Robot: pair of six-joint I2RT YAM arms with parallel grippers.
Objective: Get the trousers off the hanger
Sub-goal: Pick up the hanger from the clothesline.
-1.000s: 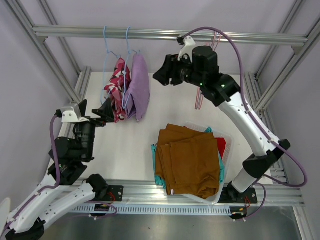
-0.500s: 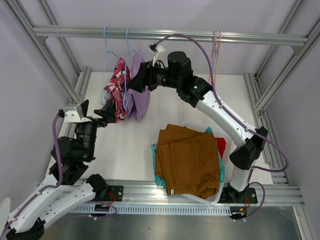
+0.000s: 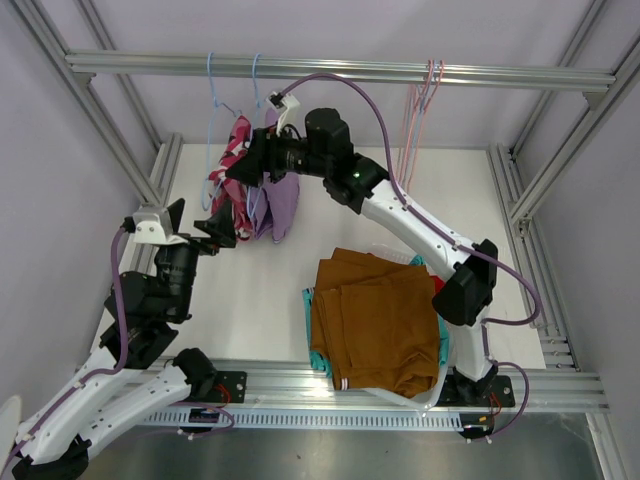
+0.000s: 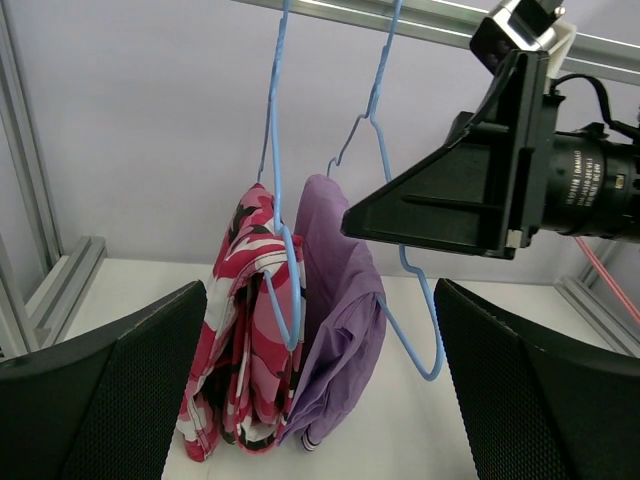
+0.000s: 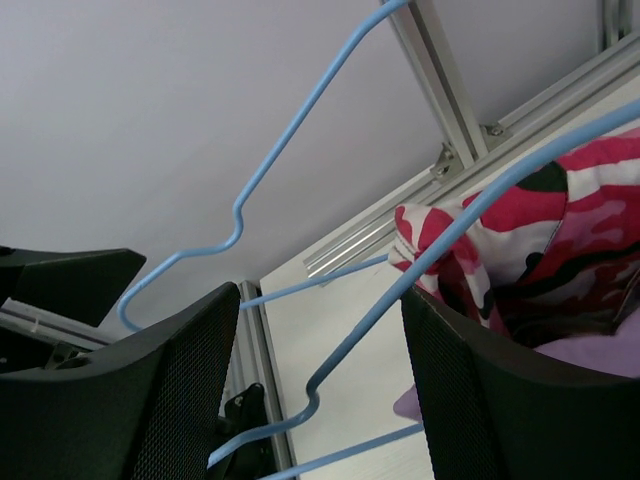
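Two trousers hang folded on blue hangers [image 4: 275, 150] from the top rail: a pink-white-black camouflage pair [image 4: 245, 320] and a lilac pair [image 4: 340, 320] to its right. My right gripper [image 3: 240, 168] is up at these hangers, open. In the right wrist view a blue hanger wire [image 5: 440, 250] crosses the gap of the right gripper [image 5: 320, 380] without being clamped, with camouflage cloth [image 5: 560, 220] beside the right finger. My left gripper [image 4: 320, 400] is open, low in front of both pairs and apart from them. Rust-brown trousers [image 3: 375, 320] lie on top in the basket.
A clear basket [image 3: 443, 372] at the front right holds the rust-brown pair over teal [image 3: 318, 362] and red [image 3: 443, 292] cloth. Bare pink hangers [image 3: 420, 100] hang at the rail's right. Aluminium frame posts [image 3: 110, 130] stand on both sides of the white table [image 3: 260, 290].
My right arm has swung left from the pink hangers to the blue hangers holding the trousers, and its jaws have widened. The left arm has hardly moved.
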